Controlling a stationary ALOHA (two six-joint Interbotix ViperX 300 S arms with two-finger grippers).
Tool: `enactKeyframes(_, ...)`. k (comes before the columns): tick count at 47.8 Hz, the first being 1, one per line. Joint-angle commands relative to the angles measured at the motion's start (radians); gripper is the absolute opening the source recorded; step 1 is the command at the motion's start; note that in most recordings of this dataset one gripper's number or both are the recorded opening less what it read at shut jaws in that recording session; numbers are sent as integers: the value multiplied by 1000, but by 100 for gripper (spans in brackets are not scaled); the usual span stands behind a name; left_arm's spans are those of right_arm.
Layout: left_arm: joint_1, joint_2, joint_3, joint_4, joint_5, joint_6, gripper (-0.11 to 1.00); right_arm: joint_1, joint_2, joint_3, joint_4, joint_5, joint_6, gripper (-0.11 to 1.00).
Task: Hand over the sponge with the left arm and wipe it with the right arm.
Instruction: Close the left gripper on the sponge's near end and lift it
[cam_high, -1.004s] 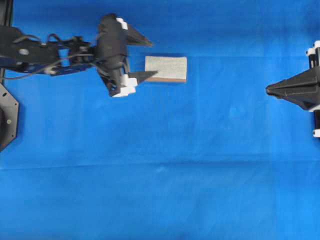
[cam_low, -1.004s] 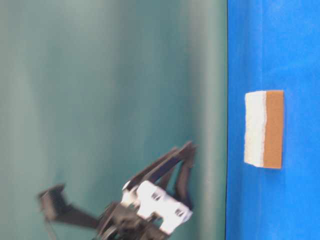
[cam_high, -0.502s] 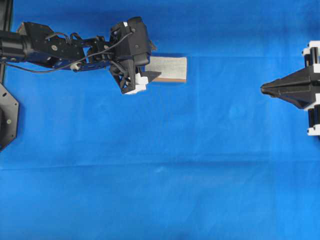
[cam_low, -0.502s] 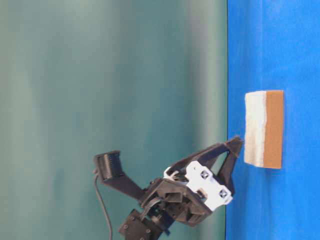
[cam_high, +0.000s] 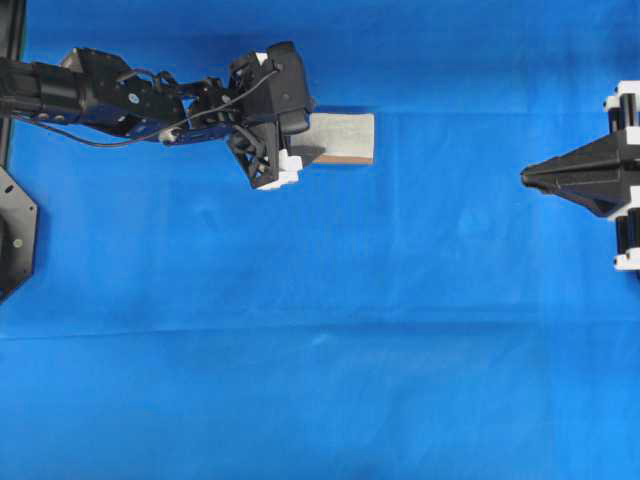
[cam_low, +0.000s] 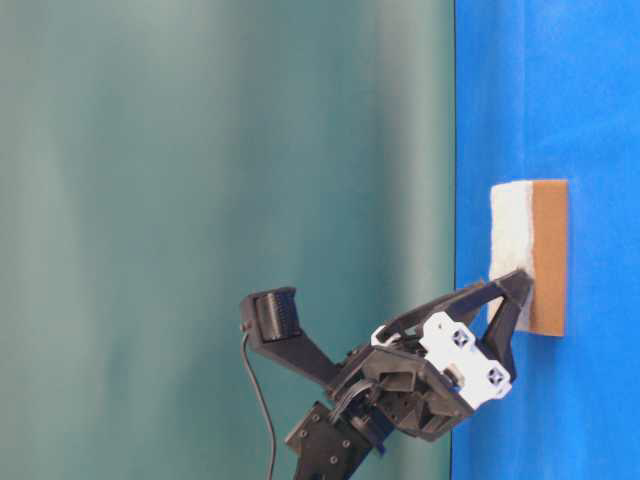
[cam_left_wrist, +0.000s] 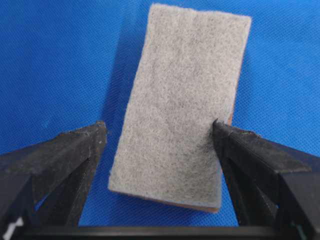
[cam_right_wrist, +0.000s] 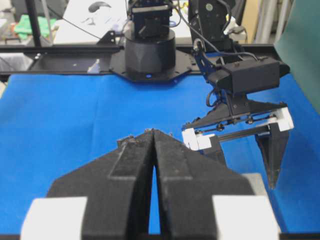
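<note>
The sponge (cam_high: 340, 138) lies flat on the blue cloth, grey speckled face up, with a thin brown layer along its lower edge. My left gripper (cam_high: 298, 135) is open and tipped down over the sponge's left end. In the left wrist view the sponge (cam_left_wrist: 182, 100) sits between the fingers: the right finger (cam_left_wrist: 250, 155) touches its edge, and the left finger (cam_left_wrist: 70, 155) stands apart from it. From table level the left gripper (cam_low: 505, 290) reaches the sponge (cam_low: 530, 250) at the cloth. My right gripper (cam_high: 527, 178) is shut and empty at the far right, pointing left; its tips (cam_right_wrist: 152, 132) are pressed together.
The blue cloth (cam_high: 320, 330) covers the table. A black base plate (cam_high: 15, 240) sits at the left edge. The left arm's round base (cam_right_wrist: 150, 55) stands at the far side in the right wrist view, with clutter behind it. A teal backdrop (cam_low: 220, 200) fills the table-level view.
The left gripper has swung down and to the right, from beside the sponge to straddling its near end, staying open. The right gripper edged slightly left, then held still.
</note>
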Motion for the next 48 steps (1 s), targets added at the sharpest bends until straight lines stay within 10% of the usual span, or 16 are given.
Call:
enactKeyframes(1, 8, 0, -21, 3, -6, 2, 94, -2, 6, -15, 2, -5, 2, 0)
enactKeyframes(30, 8, 26, -28, 0, -3, 0, 93, -9, 9, -15, 2, -5, 2, 0)
enactKeyframes(41, 12, 23, -32, 2, 11, 3, 48, -9, 8, -15, 2, -8, 2, 0)
enactKeyframes(48, 20, 15, -35, 2, 32, 3, 42, -9, 8, -17, 2, -6, 2, 0)
